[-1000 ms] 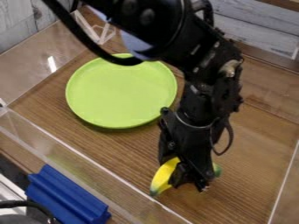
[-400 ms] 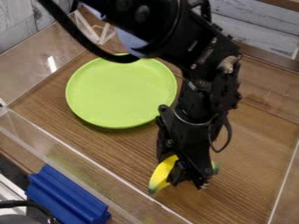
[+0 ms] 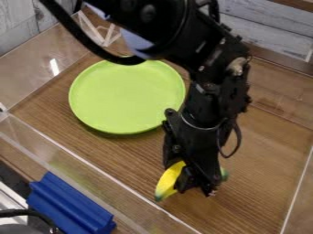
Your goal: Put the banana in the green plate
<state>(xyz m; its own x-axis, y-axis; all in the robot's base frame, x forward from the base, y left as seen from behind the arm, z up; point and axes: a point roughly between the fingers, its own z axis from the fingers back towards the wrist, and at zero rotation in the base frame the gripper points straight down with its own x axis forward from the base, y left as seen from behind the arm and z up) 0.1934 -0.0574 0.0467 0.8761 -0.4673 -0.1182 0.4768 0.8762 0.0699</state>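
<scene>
The small yellow banana point(image 3: 171, 183) lies low on the wooden table near the front edge, between the black fingers of my gripper point(image 3: 189, 181), which points straight down and is shut on it. Only the banana's left half and green right tip show; the rest is hidden by the fingers. The large lime-green plate point(image 3: 123, 96) sits flat on the table to the upper left, with nothing in it, a short way behind the gripper. The black arm reaches down from the top of the view and covers bits of the plate's top and lower-right rim.
A blue block point(image 3: 68, 208) lies at the bottom left, outside a clear plastic wall point(image 3: 73, 155) that borders the wooden table point(image 3: 263, 155). More clear walls stand along the left and back.
</scene>
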